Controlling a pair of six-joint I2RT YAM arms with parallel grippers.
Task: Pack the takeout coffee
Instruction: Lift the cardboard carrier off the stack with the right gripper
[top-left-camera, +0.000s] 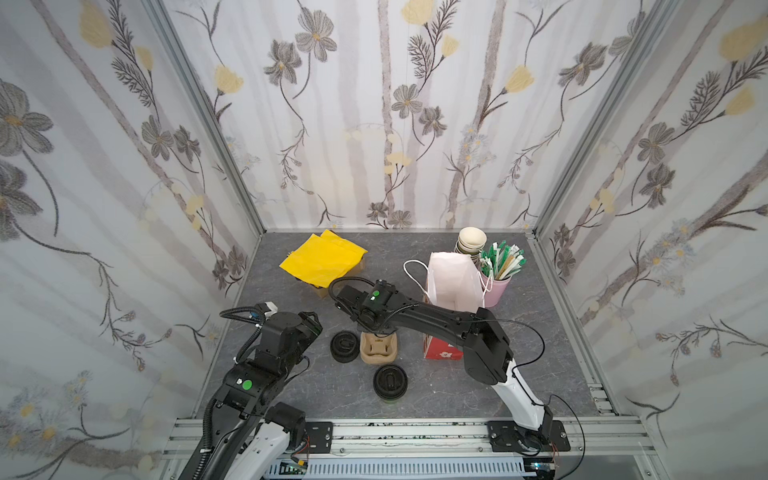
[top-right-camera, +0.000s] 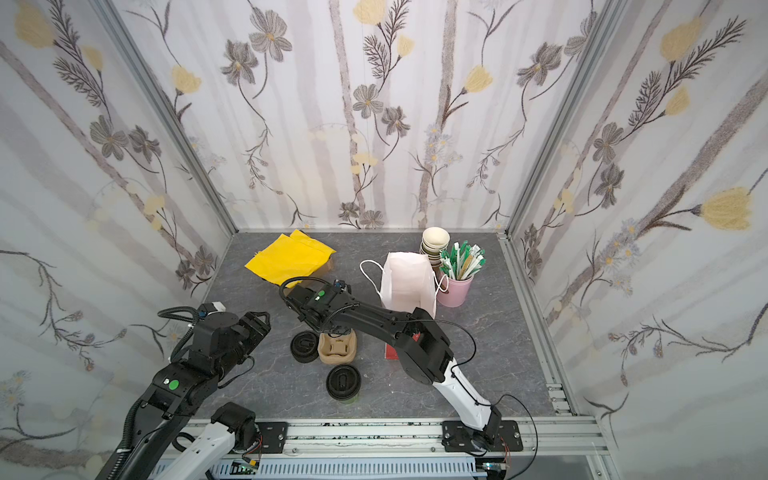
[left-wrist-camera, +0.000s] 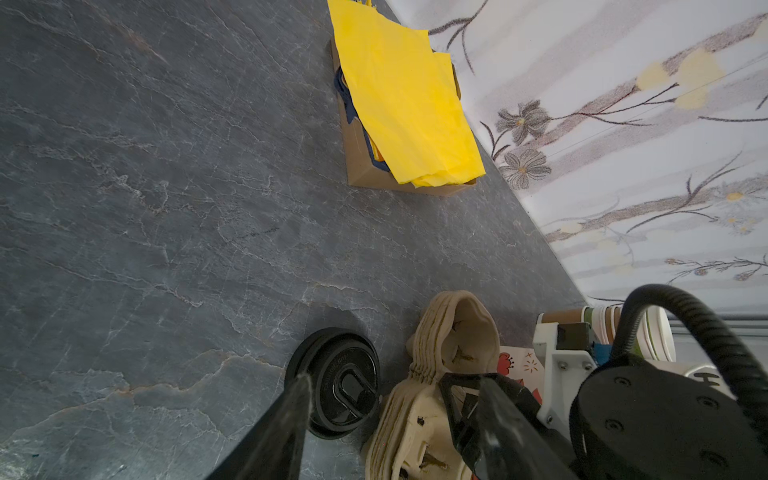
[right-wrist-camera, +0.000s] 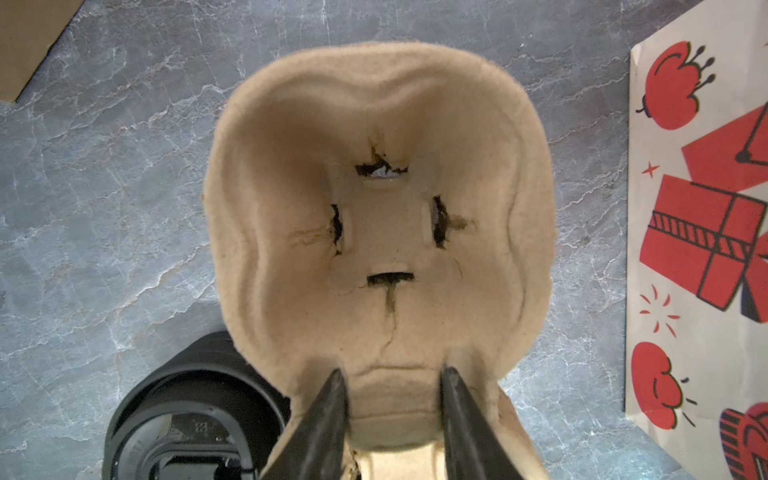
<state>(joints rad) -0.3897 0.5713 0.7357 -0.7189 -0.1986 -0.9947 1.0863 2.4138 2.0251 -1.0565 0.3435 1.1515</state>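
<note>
Coffee (top-left-camera: 390, 383) stands lidded, untouched, at the tabletop (top-left-camera: 436, 395) front. Right hand (right-wrist-camera: 392, 372) straddles a carrier (right-wrist-camera: 374, 232) rim, likely to fetch its holder; whether it grips, I cannot tell. Left hand (left-wrist-camera: 376, 379) hangs open.

Yellow paper (top-left-camera: 322, 257) lies at the back, a pink straw pot (top-left-camera: 496, 286) beside stacked cups (top-left-camera: 471, 241).

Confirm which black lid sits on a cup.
The lone front one, the takeout coffee: green cup wall shows beneath. The lid pile beside the pulp carriers is bare.
</note>
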